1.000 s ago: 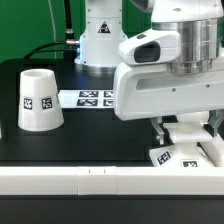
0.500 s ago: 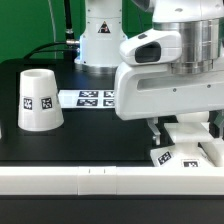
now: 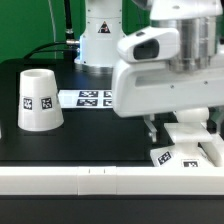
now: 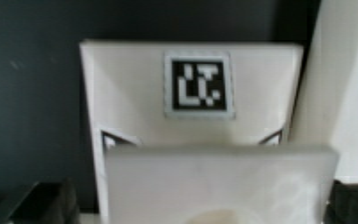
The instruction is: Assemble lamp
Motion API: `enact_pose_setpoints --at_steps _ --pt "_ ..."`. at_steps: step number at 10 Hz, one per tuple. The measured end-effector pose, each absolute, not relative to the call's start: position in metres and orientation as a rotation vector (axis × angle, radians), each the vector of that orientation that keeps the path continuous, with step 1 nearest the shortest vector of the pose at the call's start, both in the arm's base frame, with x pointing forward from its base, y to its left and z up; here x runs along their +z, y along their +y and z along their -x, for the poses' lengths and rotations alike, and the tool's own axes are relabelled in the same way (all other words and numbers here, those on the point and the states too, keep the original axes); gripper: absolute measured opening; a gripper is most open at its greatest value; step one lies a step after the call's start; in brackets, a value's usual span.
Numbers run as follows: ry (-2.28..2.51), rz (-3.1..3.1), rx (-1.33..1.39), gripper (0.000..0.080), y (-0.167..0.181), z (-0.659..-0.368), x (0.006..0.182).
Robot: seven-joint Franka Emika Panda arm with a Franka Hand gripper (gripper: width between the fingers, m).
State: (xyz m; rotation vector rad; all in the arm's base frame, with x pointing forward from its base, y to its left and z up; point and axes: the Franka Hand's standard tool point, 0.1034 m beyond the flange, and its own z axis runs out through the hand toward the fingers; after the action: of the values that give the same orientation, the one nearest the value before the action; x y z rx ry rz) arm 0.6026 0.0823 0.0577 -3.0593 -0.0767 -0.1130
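Base (image 3: 192, 150) is seen at the bench's near edge, gripper (image 3: 160, 132) held above, jaws spread. Shade (image 3: 38, 98) is stood toward the exterior view's left.

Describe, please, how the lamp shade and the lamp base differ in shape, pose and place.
The shade stands tall and tapers upward; the base lies low, flat and stepped. The shade is at the exterior view's left, the base at its right. The shade's tag sits on its side wall, the base's on its lower faces. Both are white and rest on the black table.
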Motion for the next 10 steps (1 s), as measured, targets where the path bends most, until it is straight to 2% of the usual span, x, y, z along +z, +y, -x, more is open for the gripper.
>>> enact_pose_setpoints --at_steps 4,6,10 --pt "-0.028 3.060 -0.069 0.0698 0.105 -0.548 0.066" --pt "-0.045 3.059 -0.065 0.0698 0.121 -0.529 0.056" --pt "-0.059 3.062 -0.037 0.0698 0.123 -0.526 0.053"
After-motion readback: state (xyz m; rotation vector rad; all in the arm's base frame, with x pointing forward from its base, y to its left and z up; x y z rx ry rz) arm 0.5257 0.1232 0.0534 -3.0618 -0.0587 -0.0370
